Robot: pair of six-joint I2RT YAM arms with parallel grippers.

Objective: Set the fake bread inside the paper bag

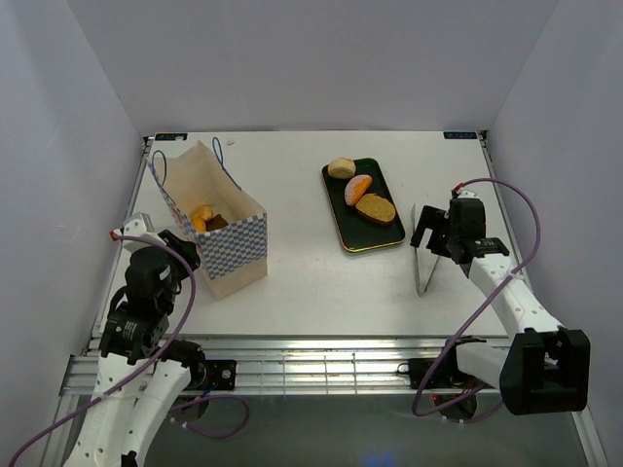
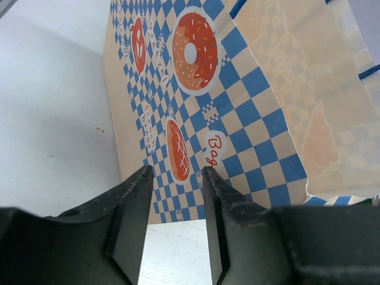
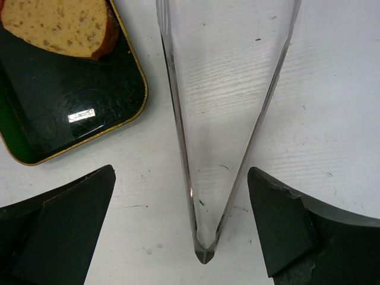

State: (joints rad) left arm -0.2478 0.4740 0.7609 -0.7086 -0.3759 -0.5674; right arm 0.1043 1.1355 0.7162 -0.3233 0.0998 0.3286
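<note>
The paper bag [image 1: 222, 233] stands open at the left of the table, with golden bread pieces [image 1: 202, 216] inside it. More fake bread lies on a dark tray [image 1: 343, 216]: a round bun [image 1: 341, 168], an orange wedge [image 1: 358, 189] and a brown slice [image 1: 375, 208]. My left gripper [image 1: 185, 255] is held high at the bag's near side, open, nothing between its fingers [image 2: 133, 196]; the bag's checkered wall [image 2: 237, 119] fills its view. My right gripper [image 1: 429, 238] is open wide over clear tongs [image 3: 203, 252], not touching them. The brown slice [image 3: 59, 24] and the tray [image 3: 89, 113] show at the upper left.
The clear tongs [image 1: 424, 261] lie on the table right of the tray, hinge end towards the near edge. White walls close in the table on three sides. The bag's blue string handles [image 1: 226, 161] stick up above its rim.
</note>
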